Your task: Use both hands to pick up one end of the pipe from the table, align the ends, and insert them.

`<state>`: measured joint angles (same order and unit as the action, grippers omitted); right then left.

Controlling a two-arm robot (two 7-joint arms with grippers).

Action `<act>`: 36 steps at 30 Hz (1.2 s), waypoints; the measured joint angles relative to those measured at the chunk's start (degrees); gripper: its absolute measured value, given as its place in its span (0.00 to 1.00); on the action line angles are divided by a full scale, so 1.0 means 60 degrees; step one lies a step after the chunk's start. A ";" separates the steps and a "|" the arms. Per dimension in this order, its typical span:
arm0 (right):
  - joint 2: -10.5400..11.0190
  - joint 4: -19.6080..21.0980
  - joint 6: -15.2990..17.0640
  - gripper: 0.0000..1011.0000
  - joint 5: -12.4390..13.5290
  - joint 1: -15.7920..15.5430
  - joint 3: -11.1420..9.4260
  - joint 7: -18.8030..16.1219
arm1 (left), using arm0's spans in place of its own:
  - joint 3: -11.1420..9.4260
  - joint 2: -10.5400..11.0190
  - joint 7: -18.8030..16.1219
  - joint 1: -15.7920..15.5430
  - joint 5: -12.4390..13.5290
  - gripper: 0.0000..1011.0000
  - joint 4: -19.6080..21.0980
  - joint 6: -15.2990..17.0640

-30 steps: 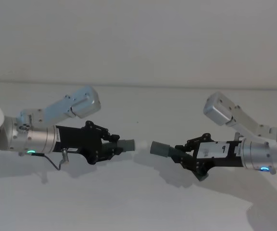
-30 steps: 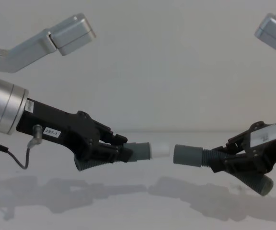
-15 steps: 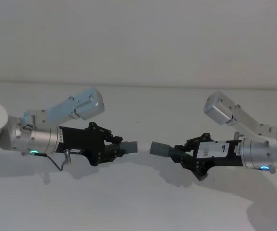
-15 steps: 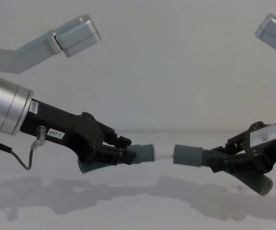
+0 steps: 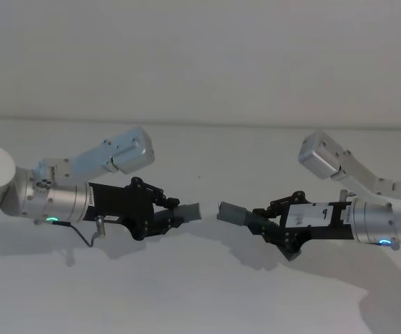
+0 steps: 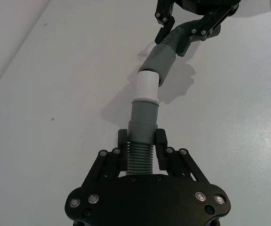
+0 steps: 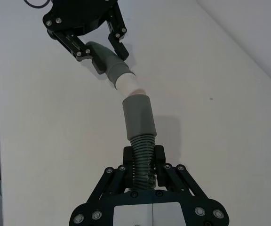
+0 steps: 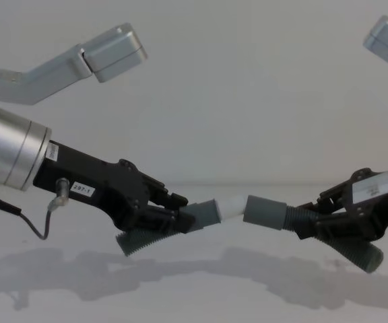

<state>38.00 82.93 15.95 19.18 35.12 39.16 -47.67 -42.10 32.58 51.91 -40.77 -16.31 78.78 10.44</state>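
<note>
Both pipe pieces are held clear of the table (image 5: 186, 306), one in each gripper, and the two ends meet at centre frame in the head view.

**Left gripper** (image 5: 164, 216): lies at left of centre in the head view, fingers closed on the smooth grey collar next to the ribs of the left pipe piece (image 8: 180, 222). Its white-tipped end (image 8: 234, 204) projects toward frame right. In the chest view the piece tilts upward from the fingers to the tip.

**Right gripper** (image 5: 269, 224): lies at right of centre in the head view, fingers closed on the ribs of the right pipe piece (image 8: 302, 222). Its wide grey cuff (image 8: 264, 211) projects toward frame left.

**Governing relation:** the white tip stands at the mouth of the cuff. In the chest view the tip touches the cuff's upper rim. In the left wrist view the white-tipped end (image 6: 149, 84) appears just entered into the wide grey cuff (image 6: 160, 62), but the two long axes form a shallow bend at the joint and are not collinear. Judgement: seating requires the axes to be brought into line before the grippers close the remaining distance along that axis. Both arms are equally near the joint.

**Markings:** a white label (image 8: 83, 190) on the left gripper body reads "297-1". The white label (image 5: 312, 216) on the right gripper carries a mark too small to read.
</note>
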 joint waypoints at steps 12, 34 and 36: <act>0.0033 -0.0142 -0.0120 0.26 0.0073 0.0072 0.0081 -0.0040 | -0.0100 -0.0041 -0.0130 -0.0098 -0.0014 0.33 -0.0107 -0.0036; 0.0071 -0.0428 -0.0292 0.26 0.0157 0.0261 0.0245 -0.0059 | -0.0428 0.0050 -0.0239 -0.0354 0.0186 0.33 -0.0145 -0.0046; 0.0079 -0.0437 -0.0313 0.26 0.0171 0.0279 0.0261 -0.0066 | -0.0468 0.0069 -0.0226 -0.0370 0.0204 0.33 -0.0120 -0.0048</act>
<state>38.47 80.31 14.07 20.21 36.80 40.73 -48.07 -44.91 33.00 50.55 -42.99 -15.08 78.06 10.16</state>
